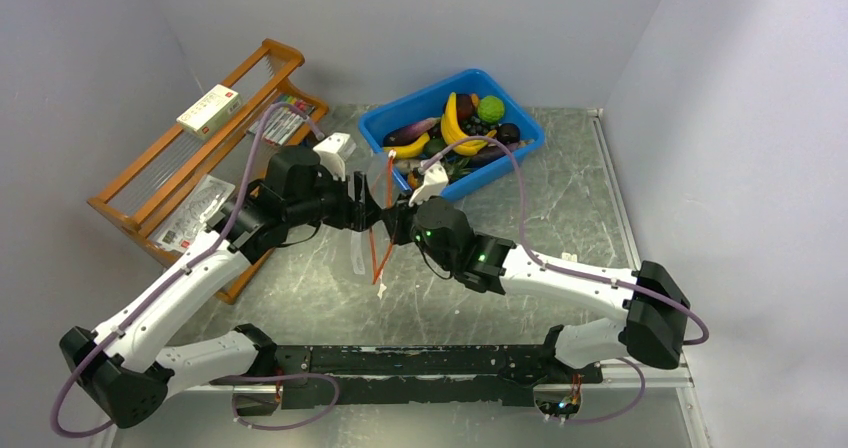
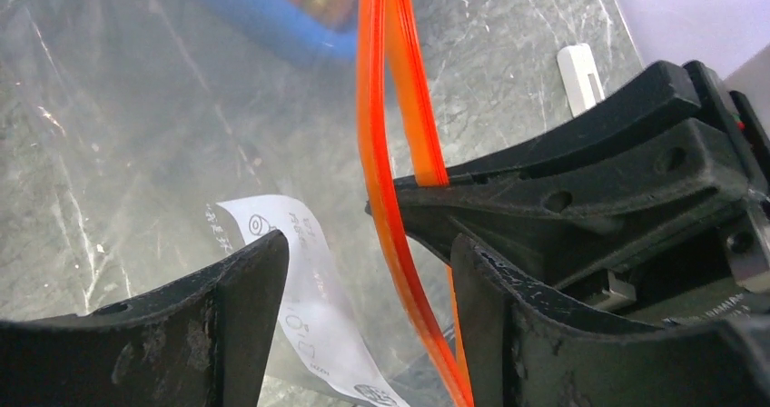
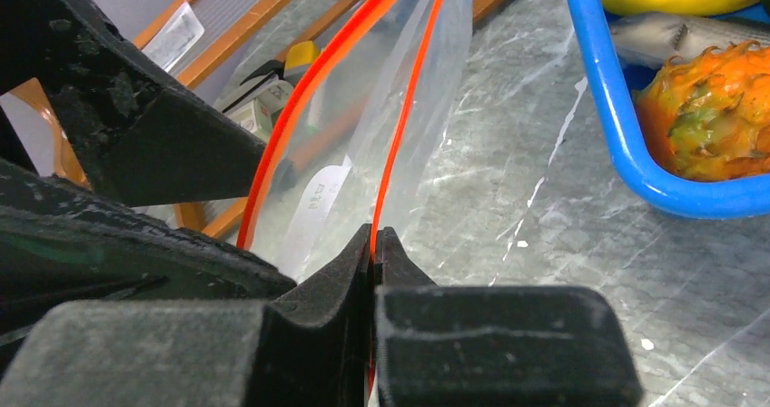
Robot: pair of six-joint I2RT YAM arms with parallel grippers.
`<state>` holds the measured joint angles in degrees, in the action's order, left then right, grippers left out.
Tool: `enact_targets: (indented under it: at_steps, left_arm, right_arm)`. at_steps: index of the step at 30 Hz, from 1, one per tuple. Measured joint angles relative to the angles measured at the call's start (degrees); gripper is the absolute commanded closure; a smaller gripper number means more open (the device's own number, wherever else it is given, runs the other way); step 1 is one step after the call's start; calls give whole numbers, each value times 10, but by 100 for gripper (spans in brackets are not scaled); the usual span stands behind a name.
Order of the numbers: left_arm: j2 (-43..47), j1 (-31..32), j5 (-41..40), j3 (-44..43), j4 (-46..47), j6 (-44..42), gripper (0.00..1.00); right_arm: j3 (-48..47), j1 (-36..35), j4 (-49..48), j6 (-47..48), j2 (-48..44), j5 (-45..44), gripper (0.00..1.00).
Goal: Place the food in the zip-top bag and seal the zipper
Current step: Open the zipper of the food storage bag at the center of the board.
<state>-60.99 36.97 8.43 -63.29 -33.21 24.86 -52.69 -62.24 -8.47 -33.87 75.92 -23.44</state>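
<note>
Okay, you're pinching one zipper lip with the right gripper, left gripper sitting spread around the other; close squarely, keeping the zip-top bag open.

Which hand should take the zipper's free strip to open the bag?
Left. The left hand is open around the free strip; the right hand is shut on the other strip.

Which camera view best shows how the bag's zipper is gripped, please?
The right wrist view: the right gripper is shut on one strip of the zipper, with the strips parted above. The left wrist view shows the strips side-on, and the top view shows only thin lines.
</note>
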Motion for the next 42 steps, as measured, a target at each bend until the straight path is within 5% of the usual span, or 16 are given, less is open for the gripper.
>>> enact_targets:
  at_steps: [7,15,19,25,31,34,39,42]
  left_arm:
    - [-34,0,-48,-1,-7,-7,49]
    - [-58,0,-208,-70,-98,-22,78]
    - [-50,0,-244,-75,-101,-33,69]
    - [-20,0,-176,-48,-63,-22,48]
    - [-20,0,-126,-14,-26,4,45]
    - [-28,0,-123,13,-8,9,51]
    - [-38,0,-148,35,-4,11,92]
    - [-42,0,-189,30,-12,11,93]
  right_arm:
    - [-17,0,3,4,12,-7,100]
    - [-37,0,-3,8,7,-18,100]
    - [-30,0,-16,9,3,-9,100]
    - [-22,0,-47,6,8,12,100]
    - [-13,0,-82,1,8,21,100]
    - [-12,0,-90,1,8,21,100]
    - [-11,0,-92,0,8,27,100]
    - [-19,0,-64,0,10,18,100]
